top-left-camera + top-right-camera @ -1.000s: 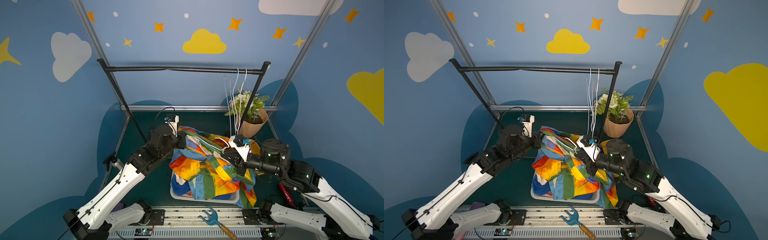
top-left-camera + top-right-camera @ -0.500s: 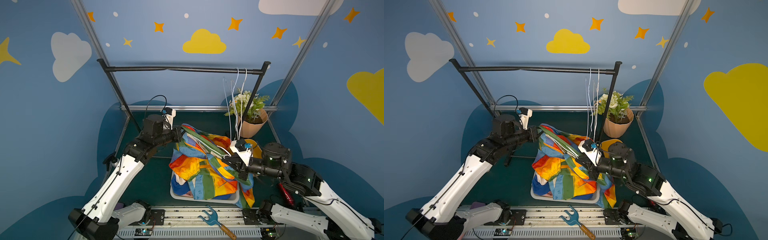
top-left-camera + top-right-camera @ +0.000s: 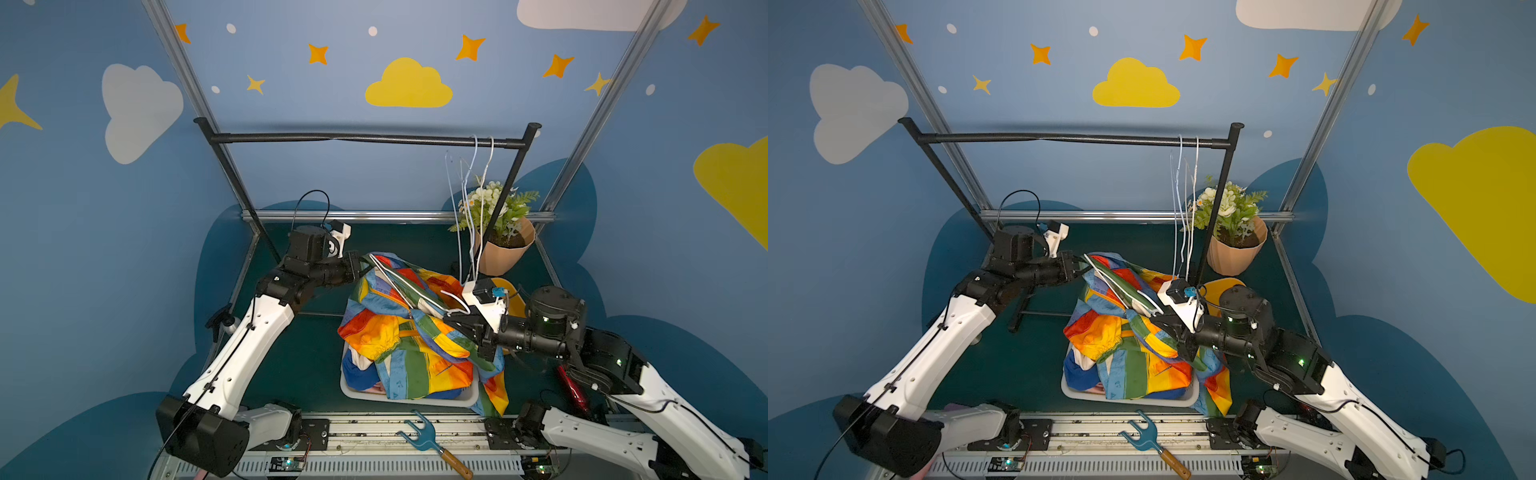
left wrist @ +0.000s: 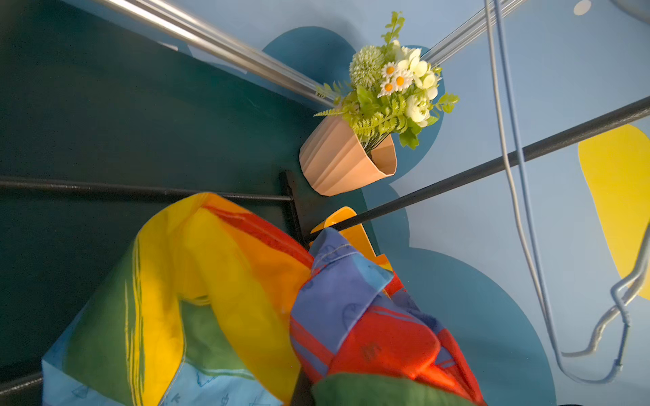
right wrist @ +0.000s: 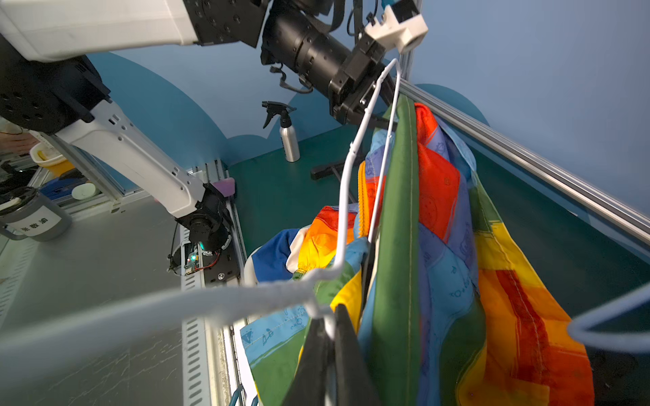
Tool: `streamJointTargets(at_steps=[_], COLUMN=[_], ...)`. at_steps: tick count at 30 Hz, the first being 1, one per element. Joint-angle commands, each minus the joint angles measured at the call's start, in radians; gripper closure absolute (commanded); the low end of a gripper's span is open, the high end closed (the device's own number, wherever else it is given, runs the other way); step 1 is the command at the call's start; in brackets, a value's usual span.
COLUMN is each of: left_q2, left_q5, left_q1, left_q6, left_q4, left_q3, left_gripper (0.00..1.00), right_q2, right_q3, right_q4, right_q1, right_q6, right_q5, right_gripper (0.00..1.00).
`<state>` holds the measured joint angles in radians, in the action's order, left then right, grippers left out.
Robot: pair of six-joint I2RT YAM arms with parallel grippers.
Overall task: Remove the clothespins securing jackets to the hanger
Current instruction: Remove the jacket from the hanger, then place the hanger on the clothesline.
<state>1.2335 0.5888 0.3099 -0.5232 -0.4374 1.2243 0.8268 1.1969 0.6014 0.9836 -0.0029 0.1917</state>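
The rainbow jacket (image 3: 415, 345) sits at the centre of both top views, strung between the two claws on a white hanger (image 3: 399, 282). The left claw (image 3: 360, 266) is at the jacket's upper left end. Its fingers are pressed together on the jacket beside the hanger's corner, where the cloth bunches against them. The right claw (image 3: 451, 318) is at the lower right end. In the right wrist view its black fingertips (image 5: 346, 337) pinch the hanger wire (image 5: 346, 182), with a green panel of the jacket (image 5: 397, 246) just beside them.

The hanger is thin, coated wire bent in rounded corners. The jacket is light woven fabric in blocks of red, orange, yellow, green and blue, with stitched seams, a gathered elastic cuff and small printed motifs.

The hanger's long axis runs on a diagonal from upper left to lower right in both top views. The jacket droops below it into a white plastic basket (image 3: 415, 401) on the dark green bench (image 3: 307, 353). One flap spills over the basket's lower right rim.
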Motion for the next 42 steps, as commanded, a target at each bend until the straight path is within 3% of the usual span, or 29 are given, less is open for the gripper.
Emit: streamJointTargets(at_steps=[1,3,7,10,16,20,27,32,42], left_q2=[-0.050,-0.081,-0.132,-0.163,-0.192,-0.207,-0.289,-0.305,-0.348], left_q5=[-0.122,-0.204,-0.281,-0.422,-0.489,-0.534,-0.576,-0.573,-0.584], left_q1=[0.001,0.064,0.154,0.246,0.334,0.390,0.397,0.399,0.399], left_q6=[-0.059,-0.031,-0.034,0.006,0.016,0.025,0.027,0.037,0.057], left_q4=[0.084,0.039,0.028,-0.013,-0.020,-0.022,0.002,-0.011,-0.015], left_q3=[-0.027,-0.031,-0.057,-0.052,-0.072,-0.080,-0.154,-0.159,-0.163], left_gripper=[0.96,0.96,0.96,0.96,0.96,0.96,0.96,0.96,0.96], right_q2=[-0.002,0.027,0.140,0.224,0.379,0.525,0.676,0.860,0.949], right_q3=[0.056,0.085,0.182,0.243,0.380,0.549,0.786,1.071,1.134], right_q4=[-0.057,-0.102,-0.156,-0.197,-0.244,-0.180,-0.119,0.039,0.131], right_q1=[0.009,0.008,0.009,0.009,0.001,-0.087,-0.174,-0.235,-0.276], right_q6=[0.025,0.047,0.067,0.075,0.041,0.039,0.081,0.144,0.214], right_q5=[-0.002,-0.122,-0.231,-0.336,-0.404,-0.384,-0.417,-0.404,-0.364], right_gripper=[1.00,1.00,1.00,1.00,1.00,1.00,1.00,1.00,1.00])
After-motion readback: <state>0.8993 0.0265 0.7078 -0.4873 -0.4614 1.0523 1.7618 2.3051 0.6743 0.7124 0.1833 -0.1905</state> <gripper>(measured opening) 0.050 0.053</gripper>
